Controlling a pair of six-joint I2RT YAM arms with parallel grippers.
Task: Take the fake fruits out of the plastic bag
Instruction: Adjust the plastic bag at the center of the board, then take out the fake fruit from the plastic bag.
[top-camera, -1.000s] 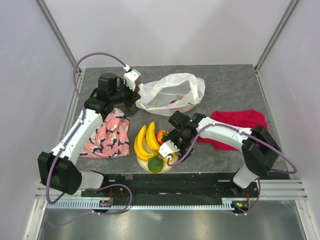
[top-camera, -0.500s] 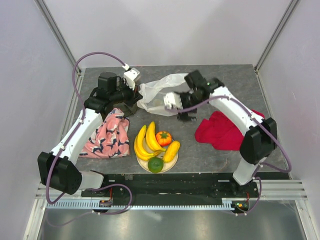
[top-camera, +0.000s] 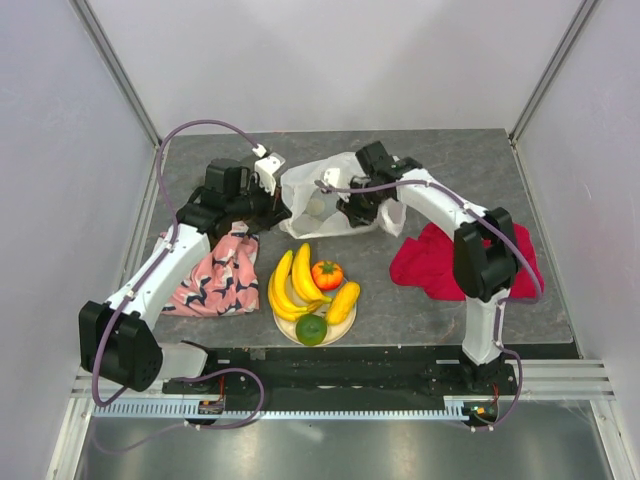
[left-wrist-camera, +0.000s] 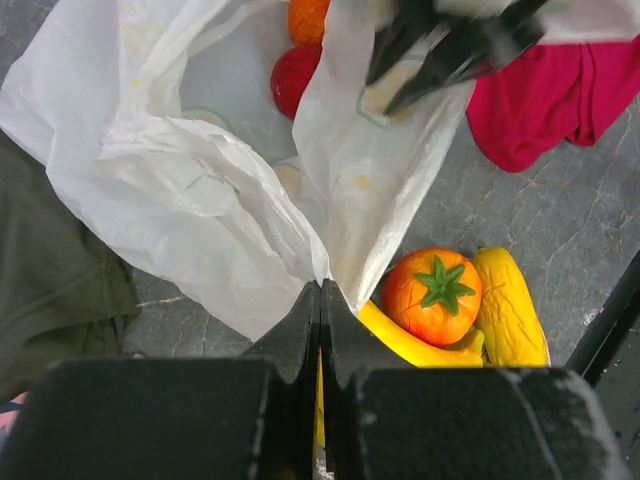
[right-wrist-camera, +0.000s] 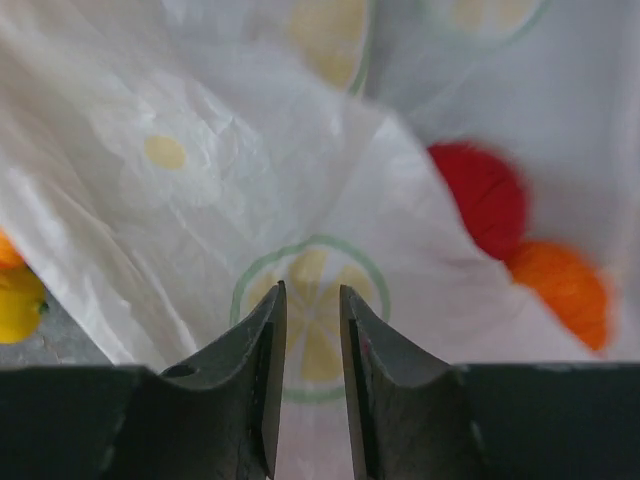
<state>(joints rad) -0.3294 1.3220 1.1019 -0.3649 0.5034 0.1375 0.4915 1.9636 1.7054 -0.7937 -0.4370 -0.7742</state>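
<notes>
The plastic bag lies at the back middle of the table, white with lemon prints. My left gripper is shut on the bag's edge and holds its mouth up. Inside the bag I see a red fruit and an orange one. My right gripper hangs over the bag film, its jaws a narrow gap apart with nothing between them. The red fruit and the orange fruit lie just right of it. The plate holds bananas, an orange fruit, a yellow one and a green one.
A pink patterned cloth lies under the left arm. A red cloth lies right of the plate, below the right arm. Grey walls close in the table on three sides.
My right arm has swung from the plate up to the bag, and its jaws have narrowed from wide open. The left gripper has shifted slightly with the bag's edge.
</notes>
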